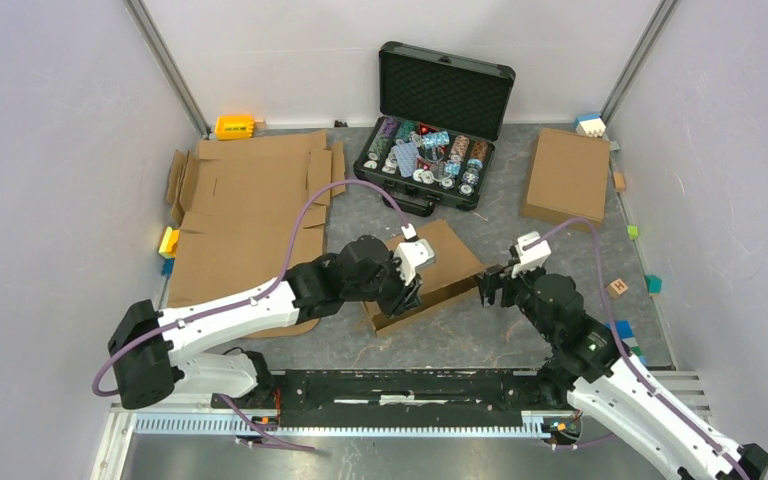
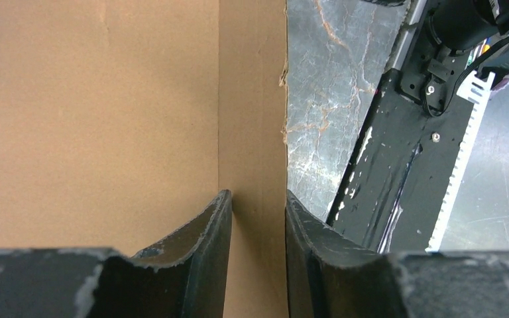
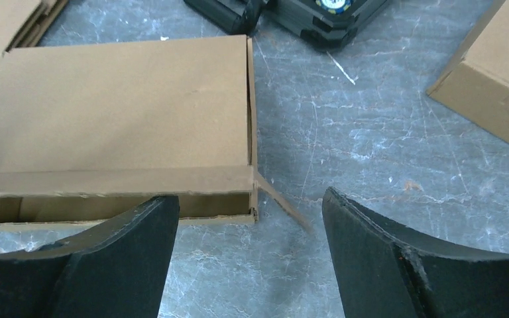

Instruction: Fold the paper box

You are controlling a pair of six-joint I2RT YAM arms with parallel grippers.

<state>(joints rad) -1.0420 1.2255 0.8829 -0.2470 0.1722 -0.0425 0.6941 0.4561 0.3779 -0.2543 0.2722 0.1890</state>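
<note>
Left gripper [image 2: 257, 199]: opening at the front flap of the paper box's lid, one finger inside the flap and one outside. It looks like a release after working on that flap, not a lift.

Right gripper [image 3: 248, 197]: jaws wide apart, gripping nothing. It hovers just off the box's right front corner, well above the table [image 3: 371, 132], with no contact visible.

Box position: middle of the table, between the two arms, sitting flat and turned at an angle to the table edge.

Done, as far as I can judge:
- body is formed, walls up
- top panel is over the body, but not fully closed
- front strip is creased, but not yet down over the near side

Left:
- a small tab [image 3: 280, 202] sticks out at the right front corner and is not tucked
- a dark gap runs under the front strip, so the closure looks unseated
- likely next: push the tab in and press the front home

I cannot tell whether the left end is closed.

Around it: flat cardboard sheets [image 1: 250, 200] far left, an open black case [image 1: 440, 90] of chips behind, and a second closed cardboard box [image 1: 567, 175] at right rear.
</note>
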